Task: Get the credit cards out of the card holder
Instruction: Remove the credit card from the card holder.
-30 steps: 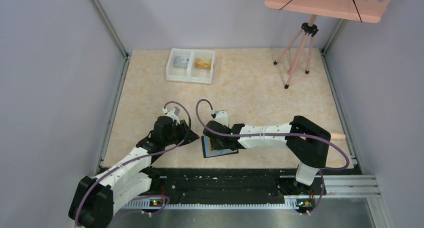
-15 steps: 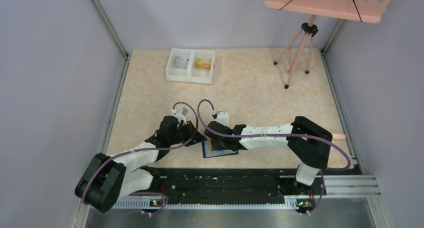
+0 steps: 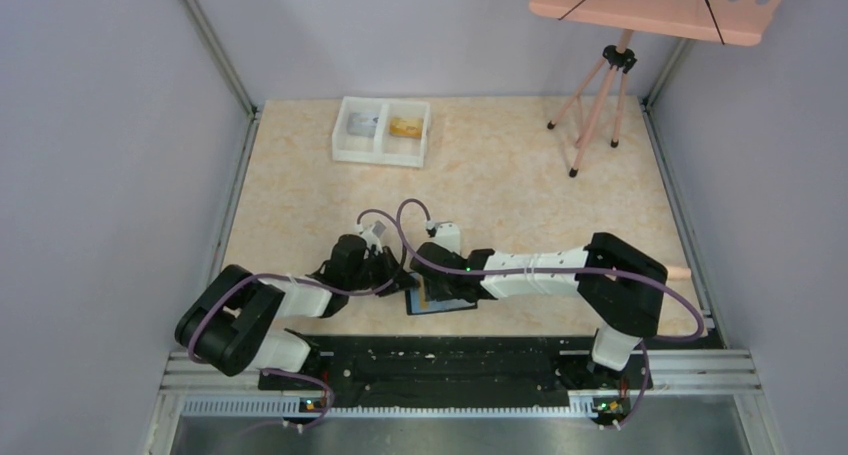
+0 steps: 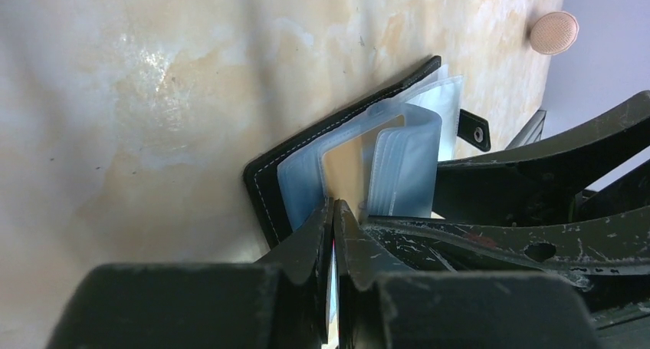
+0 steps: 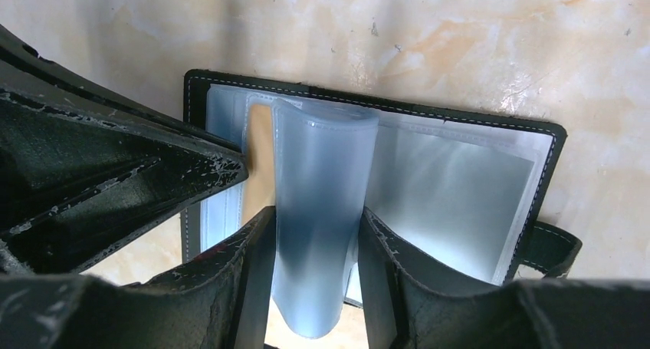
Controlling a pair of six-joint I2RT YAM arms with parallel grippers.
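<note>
The black card holder (image 3: 443,304) lies open near the table's front edge, its clear blue-grey sleeves fanned up. It also shows in the left wrist view (image 4: 264,186) and the right wrist view (image 5: 460,184). An orange-gold credit card (image 4: 345,169) sits in a left sleeve pocket and is also seen in the right wrist view (image 5: 260,153). My left gripper (image 4: 333,205) is at the holder's left edge (image 3: 400,276), shut on the edge of that thin card. My right gripper (image 5: 314,222) is over the holder (image 3: 433,273), shut on a bundle of clear sleeves and holding them up.
A white two-compartment tray (image 3: 381,155) with small items stands at the back left. A pink tripod stand (image 3: 598,95) stands at the back right; the round end of a pink rod by the right wall shows in the left wrist view (image 4: 554,33). Walls close in both sides.
My left arm has swung right and forward, bringing its gripper to the holder's left edge beside the right gripper. The right arm and the holder have stayed put.
</note>
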